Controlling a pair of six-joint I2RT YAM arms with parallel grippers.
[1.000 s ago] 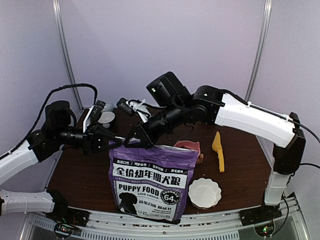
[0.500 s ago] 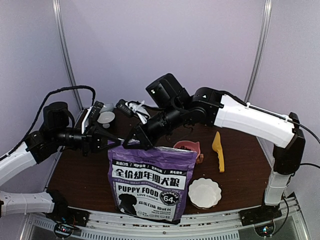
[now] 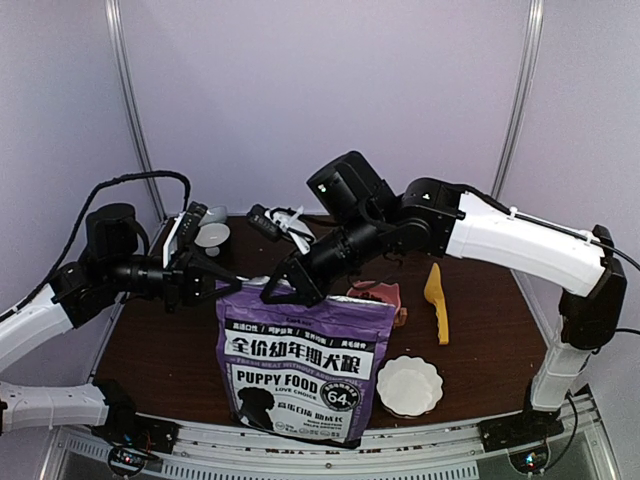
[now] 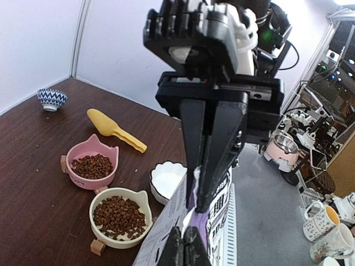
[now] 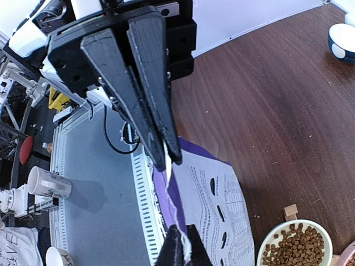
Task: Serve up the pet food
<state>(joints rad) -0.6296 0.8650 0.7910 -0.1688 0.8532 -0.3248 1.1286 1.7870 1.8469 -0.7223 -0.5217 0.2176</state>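
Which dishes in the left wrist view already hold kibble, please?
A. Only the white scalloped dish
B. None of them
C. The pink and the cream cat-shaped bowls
C: pet food lies heaped in both the pink bowl and the cream bowl, while the white scalloped dish beside them shows only its bare inside.

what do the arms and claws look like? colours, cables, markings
Left arm and right arm: white shell links, black joints and wrists. Left claw and right claw: matte black, two long tapered fingers each. Black cable loops above the left arm. Green light on the right wrist housing.
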